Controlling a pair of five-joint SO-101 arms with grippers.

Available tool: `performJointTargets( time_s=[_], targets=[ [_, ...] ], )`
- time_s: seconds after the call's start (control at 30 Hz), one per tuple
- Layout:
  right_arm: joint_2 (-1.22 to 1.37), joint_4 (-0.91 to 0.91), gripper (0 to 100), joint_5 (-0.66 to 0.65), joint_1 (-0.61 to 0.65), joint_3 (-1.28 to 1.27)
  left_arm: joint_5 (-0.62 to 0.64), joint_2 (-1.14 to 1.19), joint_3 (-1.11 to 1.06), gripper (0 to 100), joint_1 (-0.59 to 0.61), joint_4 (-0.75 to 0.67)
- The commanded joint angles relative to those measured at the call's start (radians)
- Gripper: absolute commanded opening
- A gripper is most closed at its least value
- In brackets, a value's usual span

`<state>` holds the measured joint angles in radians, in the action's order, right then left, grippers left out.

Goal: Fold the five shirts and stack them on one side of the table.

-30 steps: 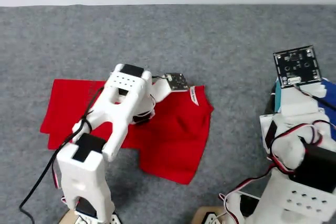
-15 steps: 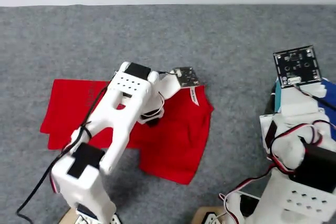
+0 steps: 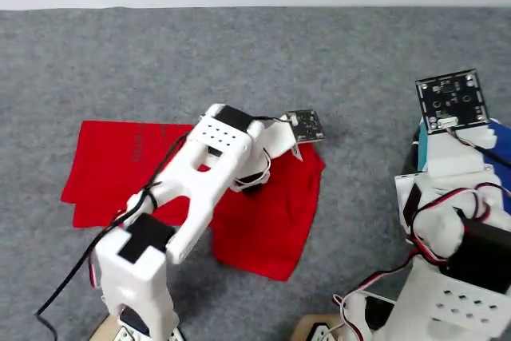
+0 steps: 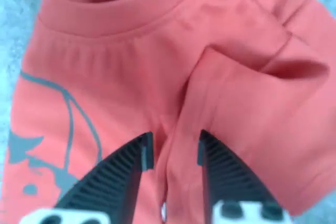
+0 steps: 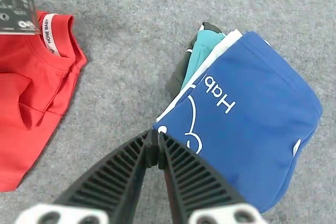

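A red shirt point(image 3: 271, 213) lies spread on the grey table, collar and white label toward the right. My left arm point(image 3: 215, 157) stretches over it, wrist near the collar. In the left wrist view my left gripper point(image 4: 173, 149) is open just above the red shirt point(image 4: 105, 77), with a raised ridge of fabric between its fingers. My right gripper point(image 5: 156, 150) is shut on nothing, hovering over bare table beside the edge of a folded blue shirt point(image 5: 247, 129). That shirt tops a stack with teal, white and dark shirts point(image 5: 202, 51) under it.
The right arm point(image 3: 455, 205) stands at the table's right side over the stack, whose blue shirt point(image 3: 503, 149) peeks out at the edge. Grey table point(image 3: 359, 61) lies open behind and between the arms. The red shirt's collar point(image 5: 52, 35) is left of the stack.
My left arm has swung to the right across the red shirt, bringing its wrist to the collar side. The right arm and the stack have not moved.
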<state>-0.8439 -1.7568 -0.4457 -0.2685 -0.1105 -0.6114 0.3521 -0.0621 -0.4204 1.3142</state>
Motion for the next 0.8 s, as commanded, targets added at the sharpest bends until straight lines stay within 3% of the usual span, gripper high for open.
performJointTargets(
  time_s=[0.0, 0.23, 0.37, 0.57, 0.77],
  targets=[
    [-0.008, -0.024, 1.0, -0.009, -0.008, 0.003, 0.009, 0.009, 0.010, 14, 0.000, -0.054],
    [-0.002, -0.024, 1.0, -0.009, -0.008, 0.003, 0.037, 0.011, 0.087, 14, 0.057, -0.069],
    [-0.002, -0.024, 1.0, -0.009, -0.008, 0.003, 0.049, 0.011, 0.202, 14, 0.060, 0.058],
    [-0.002, -0.024, 1.0, -0.009, -0.008, 0.003, 0.051, 0.011, 0.300, 14, -0.054, 0.281],
    [-0.004, -0.022, 1.0, -0.009, -0.012, 0.005, 0.106, 0.011, 0.298, 14, -0.150, 0.344]
  ],
)
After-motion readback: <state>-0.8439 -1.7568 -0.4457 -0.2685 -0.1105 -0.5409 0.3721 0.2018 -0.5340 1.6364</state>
